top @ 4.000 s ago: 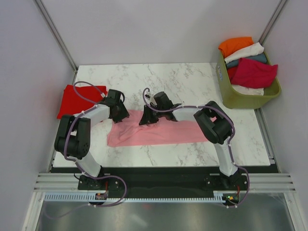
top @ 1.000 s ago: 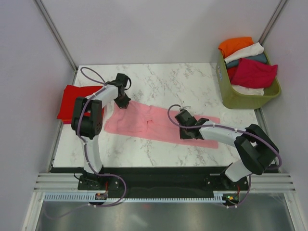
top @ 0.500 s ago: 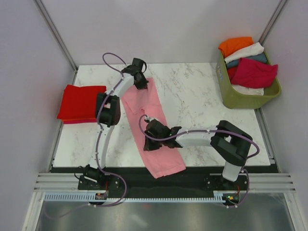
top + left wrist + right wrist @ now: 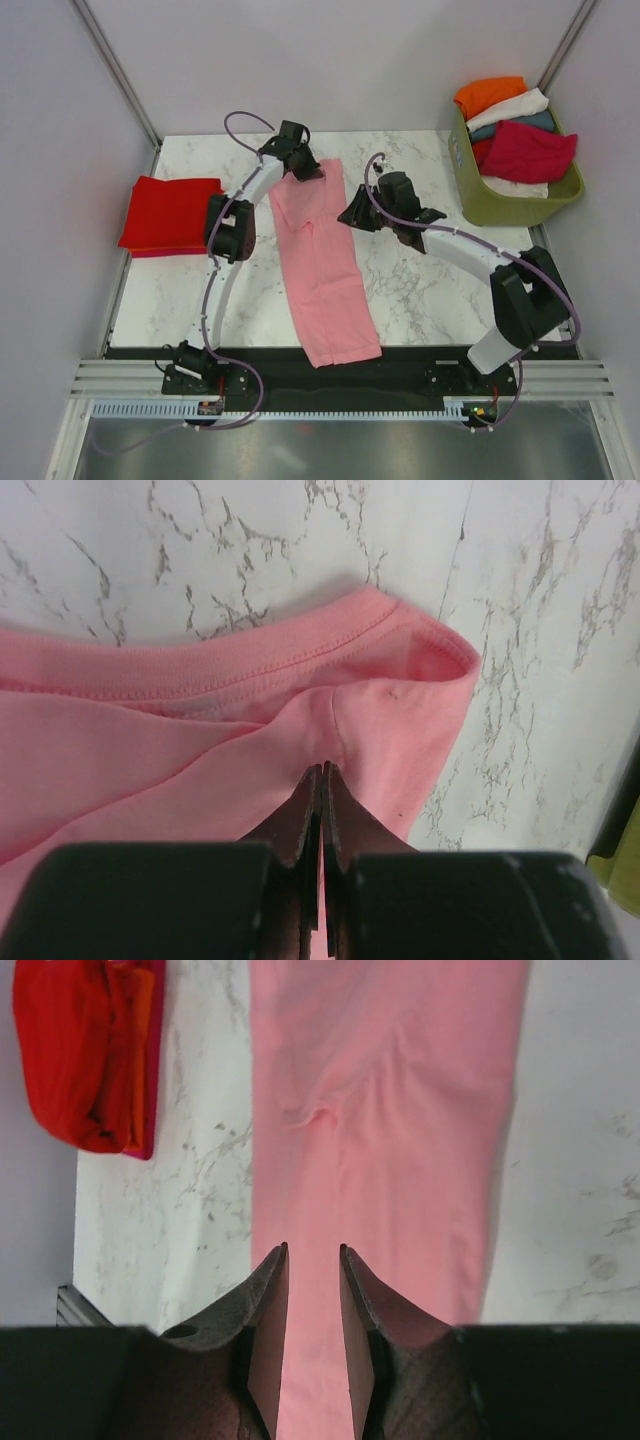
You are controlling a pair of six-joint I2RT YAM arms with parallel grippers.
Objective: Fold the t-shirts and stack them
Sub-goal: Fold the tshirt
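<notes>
Pink t-shirt (image 4: 325,270) pinched at collar by left jaws, right jaws parted, empty, near its edge

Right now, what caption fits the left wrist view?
Left gripper shut on the pink shirt near its stitched edge, over the marble table.

The pale pink t-shirt (image 4: 322,265) was turned from crosswise to lengthwise. The right gripper (image 4: 313,1252) let it go and moved off to its right; the left gripper (image 4: 321,772) carried one end farther away.
</notes>
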